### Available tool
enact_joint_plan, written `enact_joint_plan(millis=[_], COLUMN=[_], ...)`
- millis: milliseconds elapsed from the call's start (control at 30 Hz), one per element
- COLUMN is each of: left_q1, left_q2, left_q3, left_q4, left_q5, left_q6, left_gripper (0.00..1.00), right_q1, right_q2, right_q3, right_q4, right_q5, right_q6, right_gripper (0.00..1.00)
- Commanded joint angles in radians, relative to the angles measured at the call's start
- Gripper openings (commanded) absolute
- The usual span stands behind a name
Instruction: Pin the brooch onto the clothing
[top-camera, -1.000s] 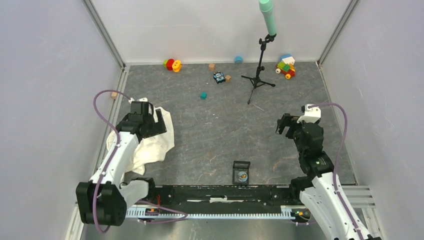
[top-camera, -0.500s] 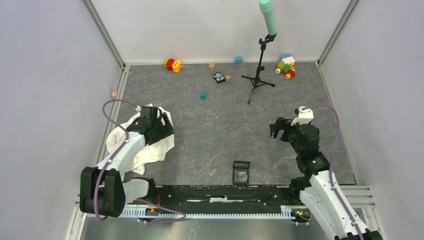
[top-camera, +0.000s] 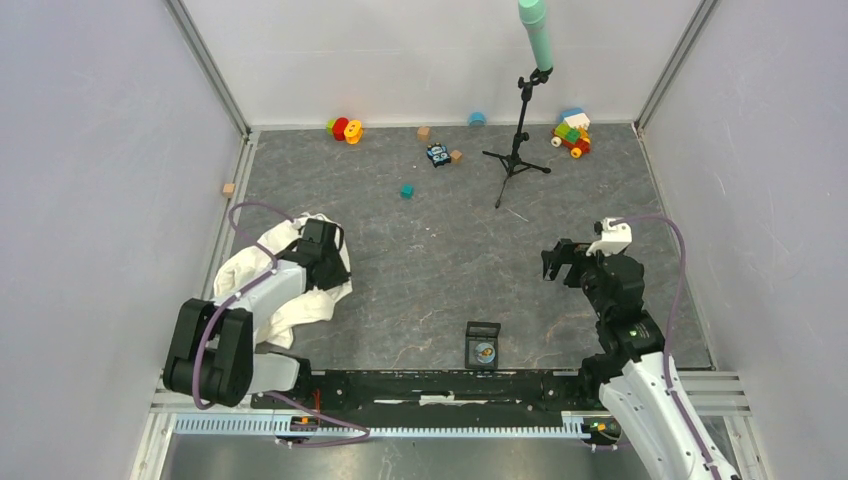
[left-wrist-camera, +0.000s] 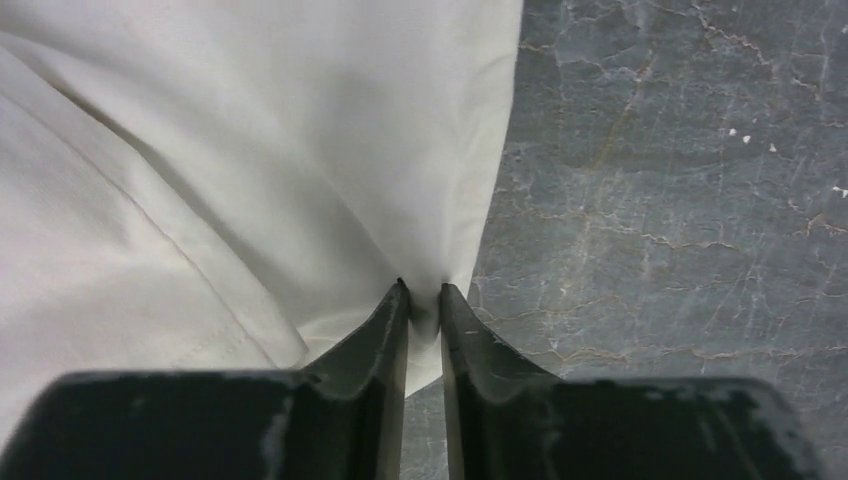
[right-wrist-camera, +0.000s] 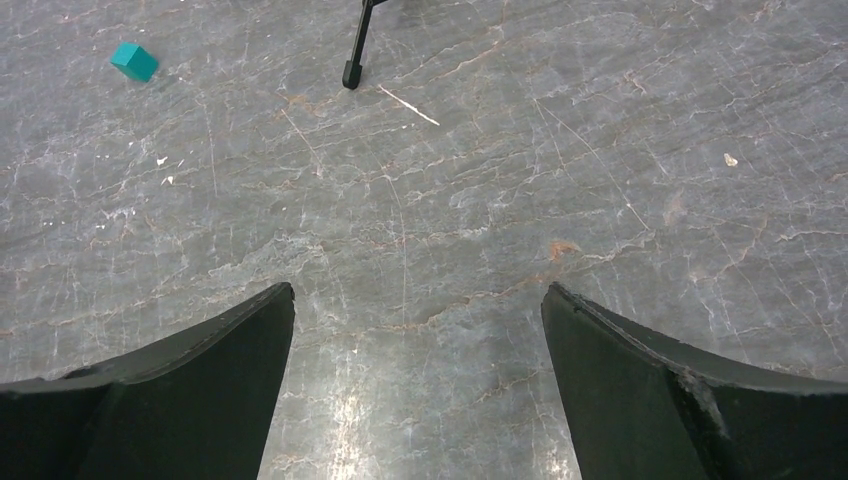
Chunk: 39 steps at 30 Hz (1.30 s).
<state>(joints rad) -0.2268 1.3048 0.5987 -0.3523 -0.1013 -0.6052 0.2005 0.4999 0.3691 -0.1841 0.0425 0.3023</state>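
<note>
We found the clothing (top-camera: 255, 290) lying bunched at the left side of the desk (top-camera: 440, 270). The left tool (left-wrist-camera: 421, 292) was pinched almost closed on a fold at the cloth's right edge. At the near edge, about centre, stood a black square holder (top-camera: 483, 327) with the brooch (top-camera: 484, 352) seated inside it, well apart from the clothing. The right tool (right-wrist-camera: 418, 300) hung over bare desk, spread wide and holding nothing.
</note>
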Motion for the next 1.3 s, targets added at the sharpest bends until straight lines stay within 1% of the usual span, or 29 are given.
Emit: enact_joint_plan(millis=[0,33,67,100,200,233,333,367,400,433,500,567,633,733,833,867,1000,1067,1100,1133,1200,1267], left_q1=[-0.075,-0.098,-0.126,-0.157,-0.252,-0.287,-0.38,-0.395,-0.406,-0.409,-0.412,-0.411,-0.412,-0.408,-0.396,-0.387,-0.357,-0.355,-0.355,-0.352,-0.345,-0.332], left_q2=[0.033,0.05,0.076,0.108,0.215,0.265,0.447,0.499,0.557,0.6,0.625,0.584,0.509,0.366,0.198,0.15,-0.048,-0.117,-0.143,-0.156,-0.168,-0.171], left_q3=[0.03,0.055,0.089,0.131,0.278,0.353,0.642,0.73,0.833,0.916,0.982,0.958,0.895,0.762,0.595,0.533,0.255,0.162,0.125,0.102,0.068,0.025], left_q4=[0.103,0.115,0.124,0.139,0.185,0.192,0.19,0.179,0.155,0.138,0.138,0.162,0.169,0.146,0.109,0.111,0.157,0.181,0.185,0.179,0.153,0.163], left_q5=[-0.009,-0.005,0.002,0.017,0.057,0.068,0.097,0.141,0.172,0.199,0.228,0.219,0.203,0.176,0.106,0.078,0.071,0.074,0.076,0.078,0.065,0.071], left_q6=[-0.009,-0.003,-0.003,-0.007,-0.035,-0.04,-0.03,-0.02,-0.017,-0.017,-0.019,-0.012,0.02,0.07,0.1,0.088,0.016,-0.01,-0.02,-0.023,-0.033,-0.041], left_gripper=[0.17,0.13,0.04,0.02,0.02,0.02,0.03,0.08,0.2,0.39,0.67,0.78,0.85,0.91,0.97,0.99,0.99,1.0,1.0,1.0,1.0,1.0], right_q1=[-0.003,-0.003,-0.003,-0.002,-0.003,-0.003,-0.003,-0.003,-0.003,-0.003,-0.003,-0.003,-0.003,-0.003,-0.003,-0.003,-0.001,0.002,0.006,0.016,0.04,0.075], right_q2=[-0.04,-0.048,-0.059,-0.072,-0.115,-0.128,-0.146,-0.147,-0.145,-0.142,-0.13,-0.118,-0.103,-0.071,-0.014,0.01,0.14,0.205,0.236,0.262,0.311,0.357], right_q3=[0.018,0.024,0.031,0.037,0.042,0.043,0.047,0.049,0.052,0.056,0.062,0.066,0.067,0.05,0.024,0.015,0.0,0.004,0.007,0.01,0.017,0.019], right_q4=[-0.048,-0.067,-0.087,-0.105,-0.162,-0.182,-0.224,-0.233,-0.242,-0.249,-0.263,-0.269,-0.267,-0.229,-0.148,-0.111,0.006,0.051,0.073,0.093,0.125,0.162], right_q5=[-0.013,-0.016,-0.019,-0.02,-0.018,-0.015,-0.015,-0.018,-0.022,-0.026,-0.039,-0.053,-0.077,-0.109,-0.207,-0.246,-0.376,-0.415,-0.432,-0.439,-0.442,-0.436], right_q6=[0.003,0.005,0.007,0.011,0.019,0.023,0.035,0.037,0.038,0.039,0.038,0.031,0.025,0.023,0.015,0.01,0.004,0.012,0.016,0.023,0.035,0.055], right_gripper=[0.98,0.98,0.98,0.98,0.98,0.98,0.98,0.98,0.98,0.98,0.98,0.98,0.98,0.98,0.98,0.98,0.98,0.99,0.99,0.95,0.93,0.91])
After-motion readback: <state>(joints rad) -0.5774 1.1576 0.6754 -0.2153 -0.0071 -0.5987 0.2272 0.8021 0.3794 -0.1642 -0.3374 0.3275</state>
